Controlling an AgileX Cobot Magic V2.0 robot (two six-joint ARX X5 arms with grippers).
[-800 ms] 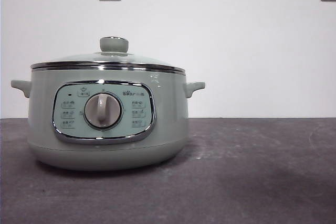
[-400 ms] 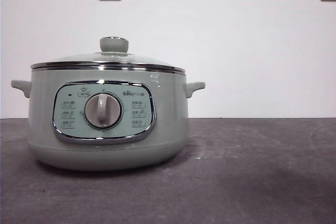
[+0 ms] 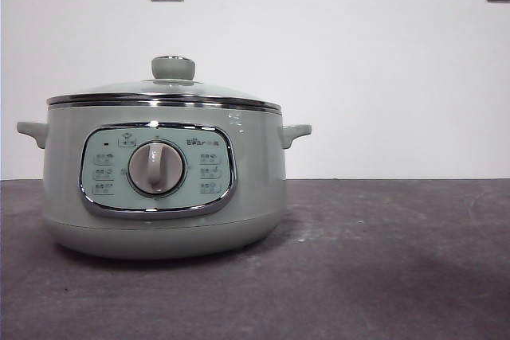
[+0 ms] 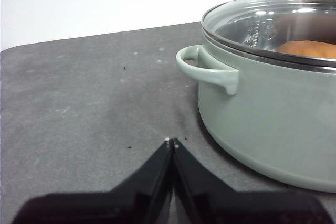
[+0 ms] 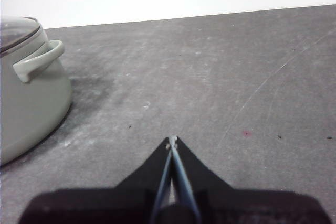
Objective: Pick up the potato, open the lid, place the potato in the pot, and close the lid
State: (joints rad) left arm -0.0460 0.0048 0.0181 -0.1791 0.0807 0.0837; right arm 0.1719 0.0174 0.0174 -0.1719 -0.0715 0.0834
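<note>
**Resting with the potato sealed under glass**

Sitting low beside the pot [image 3: 163, 189] on either flank, we hold both arms clear of it. Our left gripper [image 4: 171, 142] has its jaws clenched tip to tip on nothing, near the pot's side handle [image 4: 206, 69] at the centre of the left wrist frame. Our right gripper [image 5: 171, 140] is likewise pinched together and empty, well apart from the other handle [image 5: 37, 60] at the upper left of its frame. We judge this spacing to be deliberate: nothing is left to carry, so both stay off the pot.

The lid [image 3: 163, 89] sits level on the pot's rim, its chrome edge seated all around and its green knob [image 3: 173, 68] upright, left of centre in the front frame. Through the glass, at the upper right of the left wrist frame, the potato [image 4: 310, 49] lies inside the pot: a smooth orange-brown curve, only partly visible. From the front it is hidden entirely. The task looks finished to us.
</note>
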